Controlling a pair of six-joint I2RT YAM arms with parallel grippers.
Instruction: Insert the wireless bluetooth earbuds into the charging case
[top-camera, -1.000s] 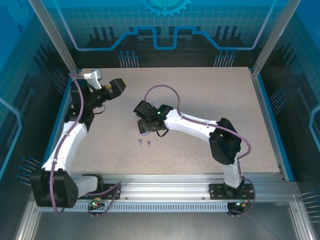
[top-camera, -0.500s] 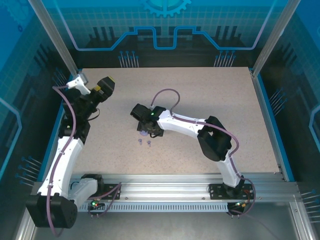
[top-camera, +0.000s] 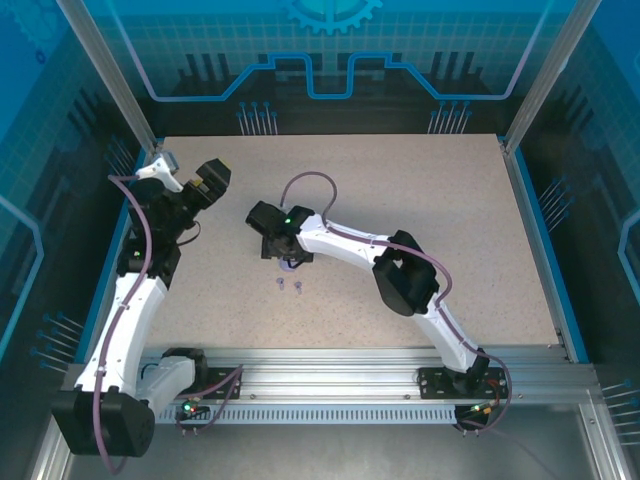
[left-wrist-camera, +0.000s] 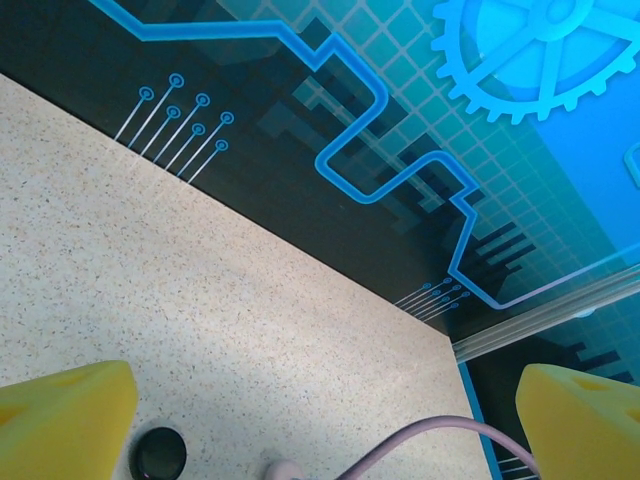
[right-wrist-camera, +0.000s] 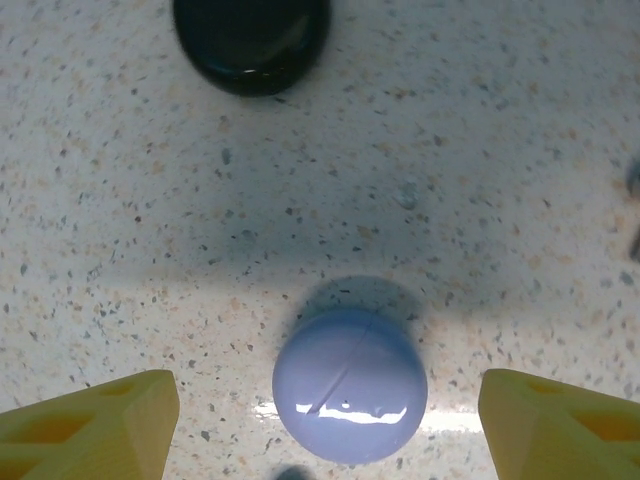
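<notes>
Wireless bluetooth earbuds (top-camera: 280, 286), two lilac ones, lie side by side on the speckled table (top-camera: 450, 220). They are close together but not touching, left of centre, and are the loose items nearest the arm bases that I can make out. Just beyond them rests the lilac charging case (right-wrist-camera: 350, 385), round and with its lid closed; in the top view I see only its near edge under the right arm's wrist. The right gripper (right-wrist-camera: 322, 420) hangs directly over this case with its jaws spread wide. Its yellow fingertips (right-wrist-camera: 90, 420) flank the case, one on each side, with bare table between each tip and the case wall, so it grips nothing. Past the lilac case, toward the top of the right wrist view and well apart from it, sits a black case (right-wrist-camera: 250, 35), also round and closed and cut off by the frame edge. I cannot identify the dark blurred shapes at that view's right edge. Farther back, at the table's left edge, the left gripper (left-wrist-camera: 320, 430) is held above the surface and tilted toward the rear wall (left-wrist-camera: 400, 150), jaws fully apart and empty. Low in the left wrist view I see a black round item (left-wrist-camera: 160, 455), a pale pink item (left-wrist-camera: 282, 468) cut off at the bottom edge, and a lilac cable (left-wrist-camera: 440, 428).
</notes>
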